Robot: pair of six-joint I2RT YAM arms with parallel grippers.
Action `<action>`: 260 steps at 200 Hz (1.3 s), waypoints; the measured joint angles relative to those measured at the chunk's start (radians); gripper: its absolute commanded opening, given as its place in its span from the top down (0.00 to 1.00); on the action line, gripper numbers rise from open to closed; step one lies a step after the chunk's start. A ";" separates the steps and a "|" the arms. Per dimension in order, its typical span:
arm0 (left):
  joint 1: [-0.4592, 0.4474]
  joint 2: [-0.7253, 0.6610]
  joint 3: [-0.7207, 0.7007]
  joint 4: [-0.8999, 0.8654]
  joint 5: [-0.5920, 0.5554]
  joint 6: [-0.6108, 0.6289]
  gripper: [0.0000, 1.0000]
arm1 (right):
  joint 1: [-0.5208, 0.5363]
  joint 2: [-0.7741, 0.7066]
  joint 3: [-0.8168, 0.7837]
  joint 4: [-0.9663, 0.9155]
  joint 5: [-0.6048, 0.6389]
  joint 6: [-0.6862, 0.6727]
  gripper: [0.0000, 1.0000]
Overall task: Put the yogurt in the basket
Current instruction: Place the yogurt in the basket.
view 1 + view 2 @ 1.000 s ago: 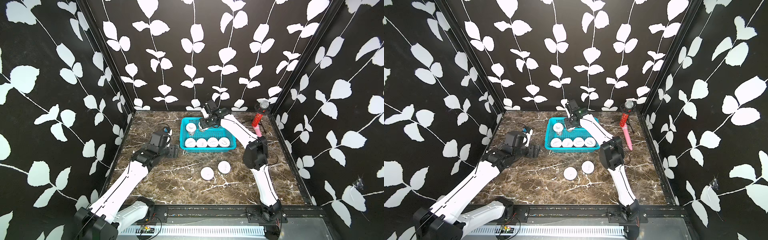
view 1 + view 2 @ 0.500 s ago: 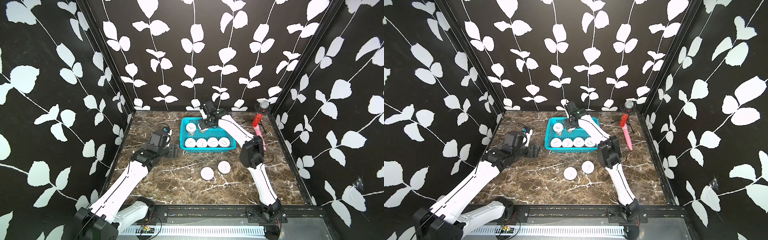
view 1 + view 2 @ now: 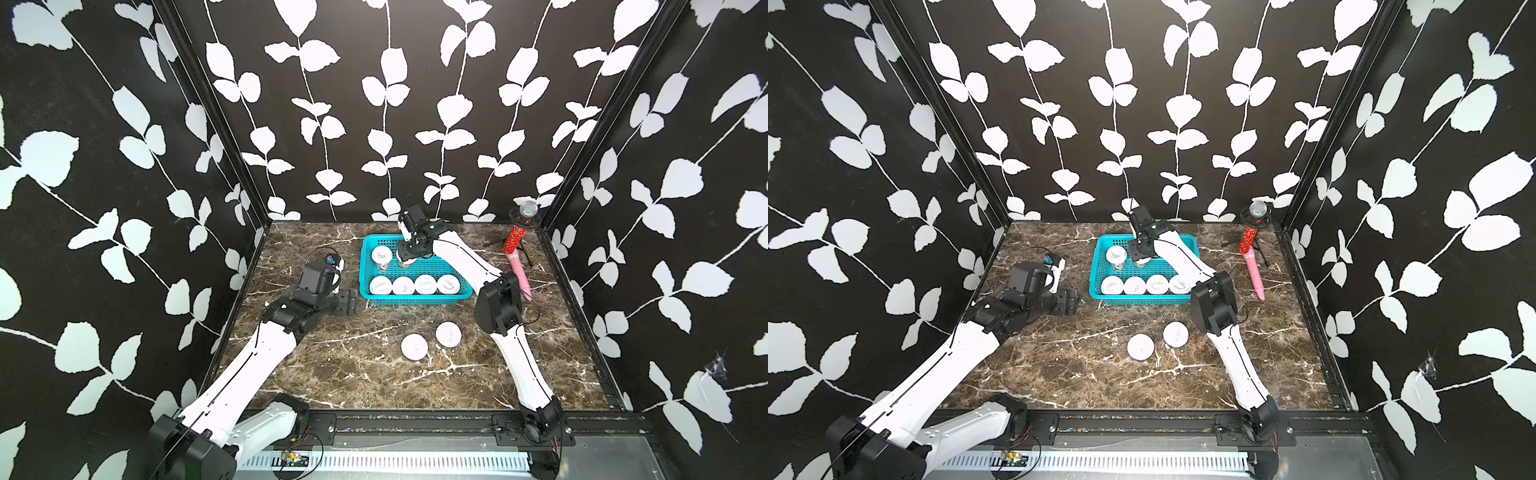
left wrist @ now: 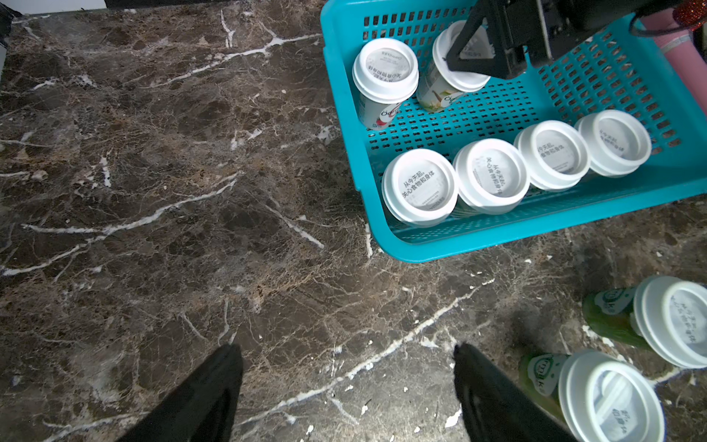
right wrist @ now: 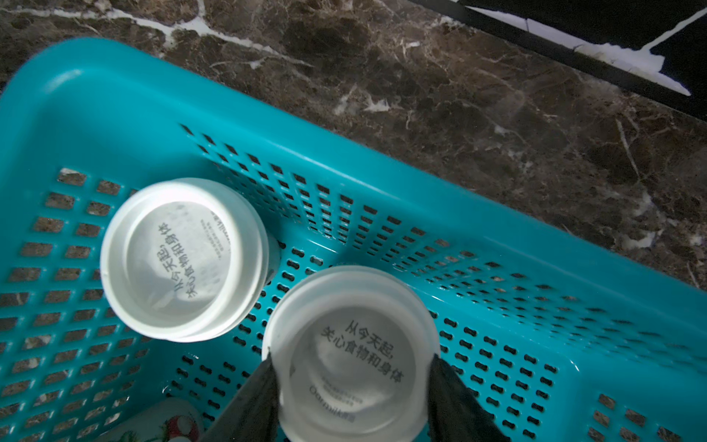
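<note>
The turquoise basket (image 3: 415,298) (image 3: 1142,300) stands at the back middle of the marble table. Several yogurt cups (image 3: 415,285) with white lids line its front row, and one more (image 3: 381,254) stands at its back left. My right gripper (image 3: 406,259) (image 5: 352,361) is shut on another yogurt cup (image 5: 352,356) by its lid. That cup is tilted inside the basket's back row beside the back-left cup (image 5: 183,260). Two yogurt cups (image 3: 414,347) (image 3: 449,334) stand on the table in front of the basket. My left gripper (image 3: 347,301) (image 4: 344,350) hangs open and empty left of the basket.
A toy microphone with a pink handle (image 3: 516,259) leans on a small stand at the back right. Black leaf-patterned walls close in the left, back and right sides. In the left wrist view, the two loose cups (image 4: 673,321) (image 4: 608,398) show green sides.
The right arm's elbow has swung a little to the left, with the held cup staying in the basket's back row. The left arm has not moved.
</note>
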State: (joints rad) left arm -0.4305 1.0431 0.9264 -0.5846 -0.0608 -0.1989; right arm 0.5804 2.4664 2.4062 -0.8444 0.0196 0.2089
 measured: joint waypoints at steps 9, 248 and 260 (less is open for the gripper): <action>0.001 0.000 0.000 0.000 0.000 0.000 0.13 | 0.000 0.005 0.004 0.000 0.000 0.001 0.45; 0.007 0.000 0.000 0.000 0.011 0.000 0.13 | 0.000 -0.014 -0.016 0.047 -0.032 0.020 0.19; 0.008 0.000 0.000 0.000 0.012 0.000 0.13 | 0.000 -0.080 -0.101 0.085 -0.034 0.024 0.18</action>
State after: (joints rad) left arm -0.4229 1.0431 0.9264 -0.5846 -0.0490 -0.1993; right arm 0.5808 2.3859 2.3054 -0.7597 -0.0147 0.2333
